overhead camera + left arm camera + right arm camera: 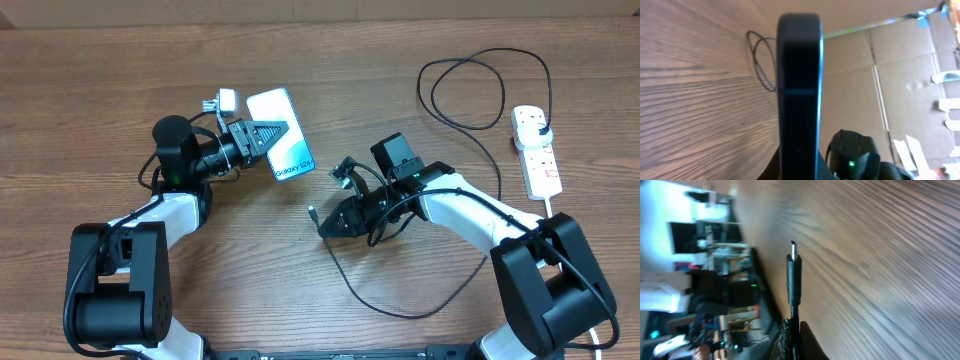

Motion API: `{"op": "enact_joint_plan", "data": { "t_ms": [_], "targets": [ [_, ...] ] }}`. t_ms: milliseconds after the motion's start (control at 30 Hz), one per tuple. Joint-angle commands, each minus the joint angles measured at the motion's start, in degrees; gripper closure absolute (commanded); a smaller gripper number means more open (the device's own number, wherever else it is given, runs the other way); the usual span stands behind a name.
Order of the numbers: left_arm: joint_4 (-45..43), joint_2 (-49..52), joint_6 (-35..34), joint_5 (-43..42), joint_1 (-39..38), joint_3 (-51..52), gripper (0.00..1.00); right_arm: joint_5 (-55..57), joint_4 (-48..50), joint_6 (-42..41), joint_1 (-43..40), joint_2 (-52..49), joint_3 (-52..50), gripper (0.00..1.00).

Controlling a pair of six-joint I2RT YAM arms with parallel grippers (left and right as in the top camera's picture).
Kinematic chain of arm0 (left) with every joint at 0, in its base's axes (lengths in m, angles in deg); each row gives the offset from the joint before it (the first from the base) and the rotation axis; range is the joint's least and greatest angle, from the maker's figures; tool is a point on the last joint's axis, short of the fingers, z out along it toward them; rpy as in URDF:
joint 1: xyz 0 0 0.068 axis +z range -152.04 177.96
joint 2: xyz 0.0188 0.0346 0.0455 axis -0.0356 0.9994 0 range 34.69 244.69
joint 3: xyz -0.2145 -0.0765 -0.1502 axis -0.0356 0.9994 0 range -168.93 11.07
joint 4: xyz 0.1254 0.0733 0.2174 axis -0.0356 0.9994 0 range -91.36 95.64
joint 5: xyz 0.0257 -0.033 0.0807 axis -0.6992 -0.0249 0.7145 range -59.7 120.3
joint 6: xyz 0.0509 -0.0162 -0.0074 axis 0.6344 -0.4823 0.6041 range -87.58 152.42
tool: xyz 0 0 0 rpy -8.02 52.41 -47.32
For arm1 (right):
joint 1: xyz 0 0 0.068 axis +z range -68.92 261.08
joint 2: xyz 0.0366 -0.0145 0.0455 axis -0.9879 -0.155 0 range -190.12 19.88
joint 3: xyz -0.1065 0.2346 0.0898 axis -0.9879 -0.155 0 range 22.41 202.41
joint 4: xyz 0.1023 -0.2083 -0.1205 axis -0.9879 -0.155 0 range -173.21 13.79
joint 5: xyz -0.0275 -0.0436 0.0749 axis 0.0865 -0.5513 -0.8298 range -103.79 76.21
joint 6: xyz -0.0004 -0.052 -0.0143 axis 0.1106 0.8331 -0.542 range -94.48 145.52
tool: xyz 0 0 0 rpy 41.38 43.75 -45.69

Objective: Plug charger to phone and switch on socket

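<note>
My left gripper (pixel 272 137) is shut on the phone (pixel 283 145), which has a lit blue-white screen and is held tilted at the upper left of the table. In the left wrist view the phone's dark edge (pixel 799 90) stands straight up between the fingers. My right gripper (pixel 335 222) is shut on the charger cable just behind its metal-tipped connector (pixel 313 212), which points left toward the phone; the connector (pixel 793 275) shows in the right wrist view. The black cable (pixel 470 120) loops back to a black plug seated in the white socket (pixel 537 150) at the right.
The slack cable (pixel 390 305) curves across the table's front middle. The thick white cord (pixel 549 205) leaves the socket toward my right arm. A small white part of my left gripper sits beside the phone. Cardboard (pixel 890 75) stands beyond the table.
</note>
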Motion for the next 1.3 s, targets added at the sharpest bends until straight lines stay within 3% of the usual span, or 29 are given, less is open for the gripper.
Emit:
{"op": "enact_joint_plan", "data": {
  "t_ms": [0,400,1267],
  "targets": [
    [-2.0,-0.9,-4.6,-2.2,0.2,-1.2,0.96,-11.1,3.4,1.0,0.0,1.8,1.4,0.96],
    [-1.9,-0.9,-6.5,-1.1,0.2,-1.2,0.96,-11.8,14.7,-8.2,-1.0,1.8,1.4,0.96],
    [-4.6,-0.9,-5.4,-8.2,0.1,-1.2,0.96,-14.1,19.7,-11.8,-1.2,1.8,0.7,0.96]
  ]
}}
